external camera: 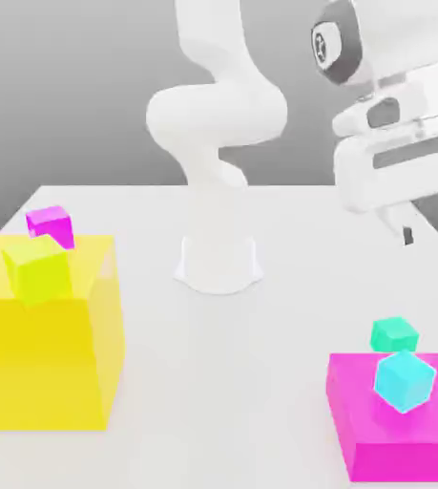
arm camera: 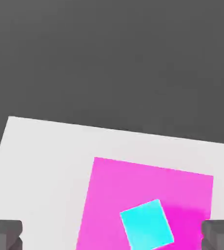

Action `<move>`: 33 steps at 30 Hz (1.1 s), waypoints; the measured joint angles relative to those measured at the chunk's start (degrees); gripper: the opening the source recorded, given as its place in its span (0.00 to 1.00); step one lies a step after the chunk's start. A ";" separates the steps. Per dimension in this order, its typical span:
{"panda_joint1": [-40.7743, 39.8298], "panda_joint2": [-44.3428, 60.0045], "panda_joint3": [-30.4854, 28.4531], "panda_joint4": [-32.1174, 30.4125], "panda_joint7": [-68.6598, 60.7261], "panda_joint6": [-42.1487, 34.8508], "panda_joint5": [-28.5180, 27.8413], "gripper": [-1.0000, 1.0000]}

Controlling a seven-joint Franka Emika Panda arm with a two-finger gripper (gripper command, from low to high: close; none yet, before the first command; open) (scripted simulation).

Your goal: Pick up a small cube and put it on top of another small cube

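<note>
Even, diffuse simulator lighting; both views were bright and free of glare.

The white table [external camera: 260, 382] was lit uniformly against a plain grey backdrop that darkened toward the corners. The yellow block [external camera: 46, 353] showed a brighter top than its sides, indicating light from above. Shadows were faint: a soft darker patch lay on the magenta block [arm camera: 133, 190] beside the cyan cube [arm camera: 147, 224], between the jaws. Edges appeared slightly soft.

matte small cube [external camera: 394, 333], glossy white arm [external camera: 218, 105]
</note>
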 joint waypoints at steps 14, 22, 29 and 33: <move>8.43 17.52 8.16 -10.67 25.80 12.92 -19.50 0.50; 17.40 30.21 -4.56 -8.43 37.95 22.56 -35.45 0.50; 19.28 32.35 -6.69 -8.04 39.17 24.41 -36.77 0.00; 16.22 28.01 -2.88 -8.88 36.27 20.99 -33.34 0.00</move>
